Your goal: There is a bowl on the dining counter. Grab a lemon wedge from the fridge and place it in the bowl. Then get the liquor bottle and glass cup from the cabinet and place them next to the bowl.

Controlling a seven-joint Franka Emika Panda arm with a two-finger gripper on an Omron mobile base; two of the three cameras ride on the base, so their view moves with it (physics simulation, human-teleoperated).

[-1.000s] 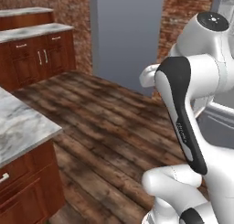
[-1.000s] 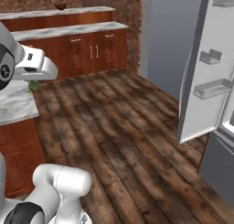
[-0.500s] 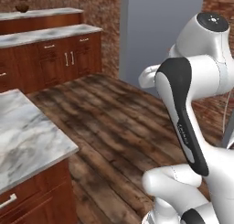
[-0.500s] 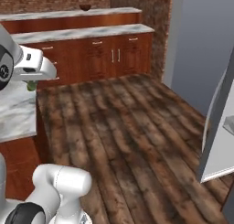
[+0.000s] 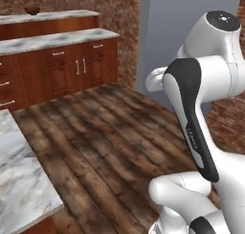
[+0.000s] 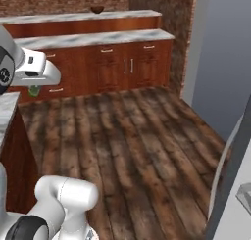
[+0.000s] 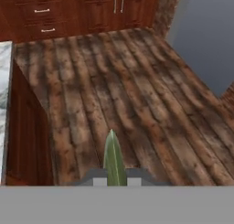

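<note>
Lemon wedge point(image 7: 113, 160) pinched in claw point(image 7: 114, 179) above wood floor point(image 7: 137, 95); bowl point(image 6: 97, 9) on far tabletop point(image 6: 73, 16)

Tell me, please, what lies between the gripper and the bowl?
Right base view: from gripper to bowl lie wood floor and the lower drawer-fronted counter.

Kitchen, marble-topped wooden cabinets point(image 6: 98, 62), plank floor point(image 6: 132, 146), brick wall point(image 5: 119, 13)
</note>
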